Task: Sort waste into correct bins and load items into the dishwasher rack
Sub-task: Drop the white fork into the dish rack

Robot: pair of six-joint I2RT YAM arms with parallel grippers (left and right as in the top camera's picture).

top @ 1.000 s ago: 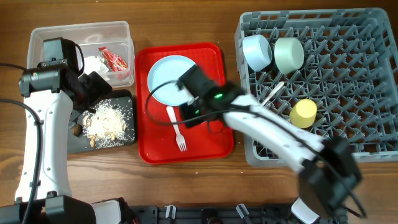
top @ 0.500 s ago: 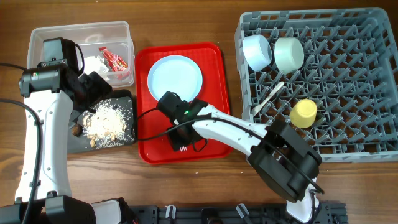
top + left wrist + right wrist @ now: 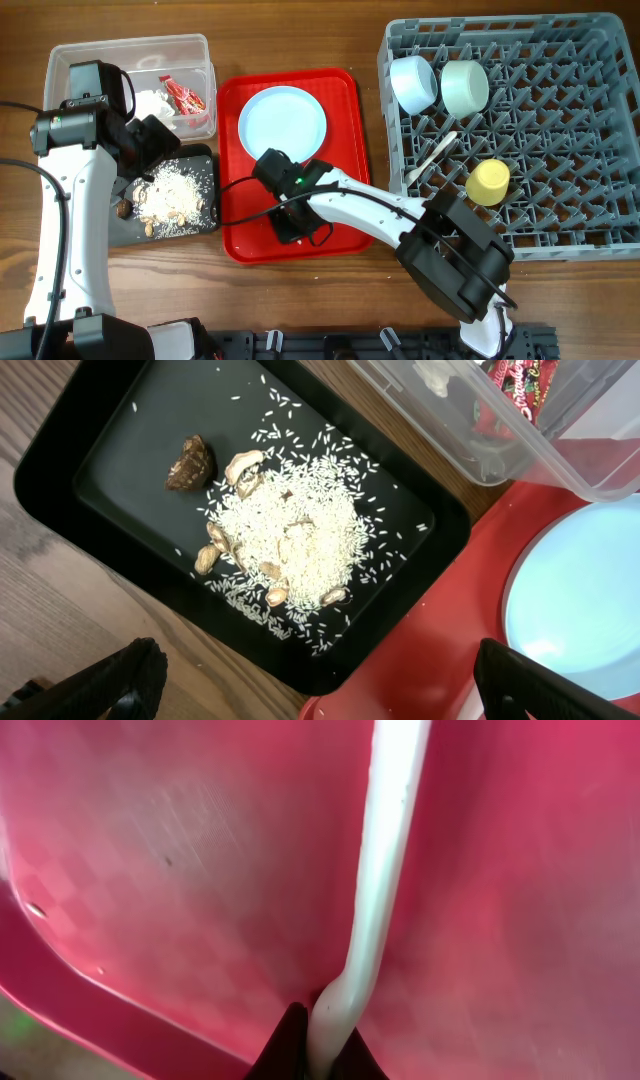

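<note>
While the right fingers (image 3: 285, 1055) pinch the white fork (image 3: 385, 870) on the red tray (image 3: 180, 870), the left fingers (image 3: 120, 680) hang wide. Food scraps (image 3: 285, 550) lie beneath them.

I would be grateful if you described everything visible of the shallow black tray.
The black tray is shallow and rectangular with rounded corners. It looks like matte plastic and lies flat on the wooden table. It holds a loose heap of white grains with beige bits and one brown chunk nearer a corner. The clear tub sits along one side and the red tray along another; whether they touch is unclear.
</note>
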